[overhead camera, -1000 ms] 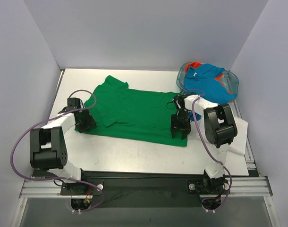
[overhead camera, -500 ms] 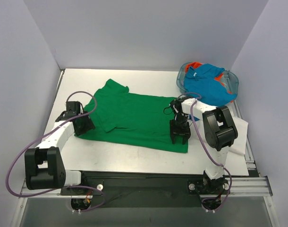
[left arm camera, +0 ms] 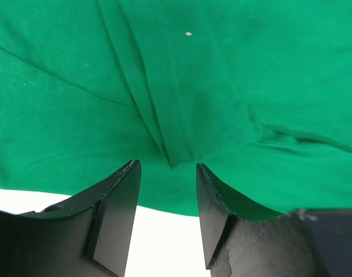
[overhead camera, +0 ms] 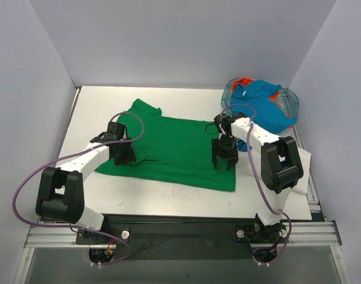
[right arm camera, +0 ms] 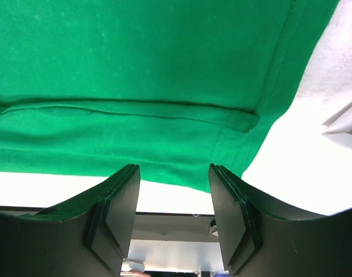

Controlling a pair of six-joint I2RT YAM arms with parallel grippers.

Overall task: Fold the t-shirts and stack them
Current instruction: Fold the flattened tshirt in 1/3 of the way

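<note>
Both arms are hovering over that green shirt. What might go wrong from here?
The left jaws stand open over a doubled fold in the green shirt; they might pinch just one layer, so the fold comes out crooked. The right jaws stand open at the hem corner, close to the table; they could miss the cloth.

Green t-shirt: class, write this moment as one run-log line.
green t-shirt: flat on table | left claw: open, over it | right claw: open, over its hem | turquoise t-shirt: bunched in bin
</note>
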